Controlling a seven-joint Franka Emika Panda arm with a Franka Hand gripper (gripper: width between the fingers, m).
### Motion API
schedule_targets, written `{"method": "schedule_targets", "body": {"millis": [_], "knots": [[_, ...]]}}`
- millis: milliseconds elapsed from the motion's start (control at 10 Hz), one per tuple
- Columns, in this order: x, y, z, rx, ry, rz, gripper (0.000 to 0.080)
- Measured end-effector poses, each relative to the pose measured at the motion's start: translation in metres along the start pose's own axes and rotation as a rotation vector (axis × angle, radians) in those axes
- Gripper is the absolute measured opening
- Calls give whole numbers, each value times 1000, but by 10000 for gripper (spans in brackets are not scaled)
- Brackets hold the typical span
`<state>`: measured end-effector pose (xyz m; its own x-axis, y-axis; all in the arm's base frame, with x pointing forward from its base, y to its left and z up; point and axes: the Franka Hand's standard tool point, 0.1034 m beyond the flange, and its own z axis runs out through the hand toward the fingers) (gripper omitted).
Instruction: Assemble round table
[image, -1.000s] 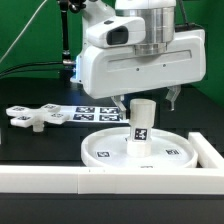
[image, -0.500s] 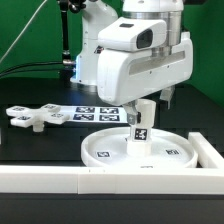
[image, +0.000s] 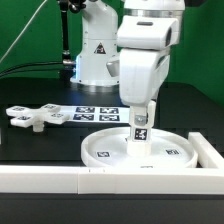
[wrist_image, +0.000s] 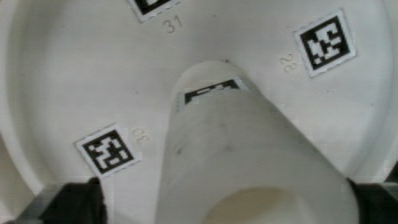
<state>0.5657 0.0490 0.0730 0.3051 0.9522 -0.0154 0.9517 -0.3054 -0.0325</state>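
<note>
The pincer (image: 143, 112) (jaws wide) has swivelled edge-on over the post (image: 141, 133); the disc (image: 105, 148) is unmoved.

White cylindrical post (wrist_image: 228, 150) fills centre of wrist view, upright on large rimmed round disc (wrist_image: 71, 70). Post top open, hollow. Small black tag (wrist_image: 214, 88) on post near its base. Square tags on disc around post: one (wrist_image: 107, 150) just beside it, one (wrist_image: 326, 42) farther off, one (wrist_image: 157, 5) at disc edge, cut off. Dark fingertips (wrist_image: 75, 204) flank post, apart from it.
</note>
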Motion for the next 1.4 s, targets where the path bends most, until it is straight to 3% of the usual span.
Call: {"method": "schedule_targets", "body": {"millis": [300, 1400], "knots": [[5, -2, 2, -9, -26, -189, 649], [-8, 2, 4, -6, -75, -733, 649]]}}
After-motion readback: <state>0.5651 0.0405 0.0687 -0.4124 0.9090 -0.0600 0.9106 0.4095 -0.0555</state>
